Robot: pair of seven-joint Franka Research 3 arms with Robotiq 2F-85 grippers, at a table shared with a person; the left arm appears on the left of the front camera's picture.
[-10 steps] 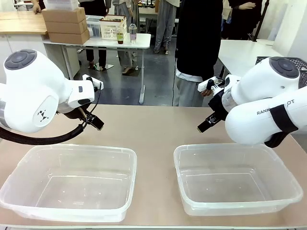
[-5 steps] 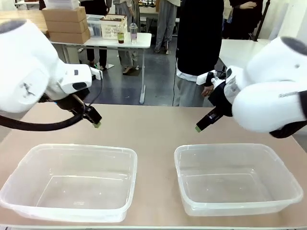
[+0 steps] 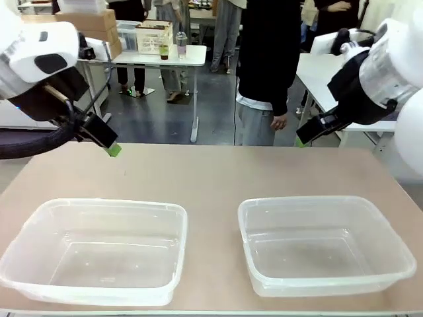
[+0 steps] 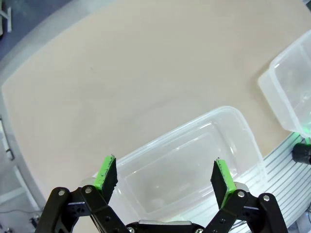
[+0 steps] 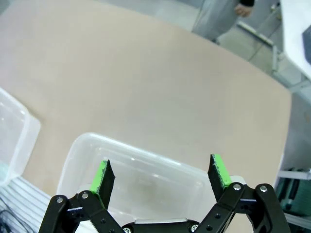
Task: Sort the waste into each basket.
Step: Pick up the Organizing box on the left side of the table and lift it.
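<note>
Front view: two clear plastic tubs sit side by side on the tan table (image 3: 211,173), near my edge of it. The left basket (image 3: 99,205) and the right basket (image 3: 310,201) are both see-through, rectangular, with rounded corners and a thick rim, and the table colour shows through their floors. There is a gap of bare table between them. My left gripper (image 3: 110,146) hangs in the air above the table's far left, well above and behind the left basket. One green-tipped finger shows, and I can't read the jaw gap from here. My right gripper (image 3: 301,139) hangs high on the far right, beyond the right basket, and I can't read its gap here either. A person (image 3: 264,59) in a dark top stands at the far side, one hand (image 3: 281,123) down by the table edge. Left wrist view: my left gripper (image 4: 165,175) has its green pads (image 4: 108,173) wide apart with nothing between them. It looks down at the left basket (image 4: 243,138), well below, with glossy clear walls and a pale floor. A corner of the right basket (image 4: 286,80) shows at the picture's right edge. Right wrist view: my right gripper (image 5: 162,175) is also spread wide, pads bare, gripping nothing. The right basket (image 5: 136,147) lies well below the fingers, rim rounded, floor slightly cloudy. A bit of the left basket (image 5: 17,127) shows at the left edge.
</note>
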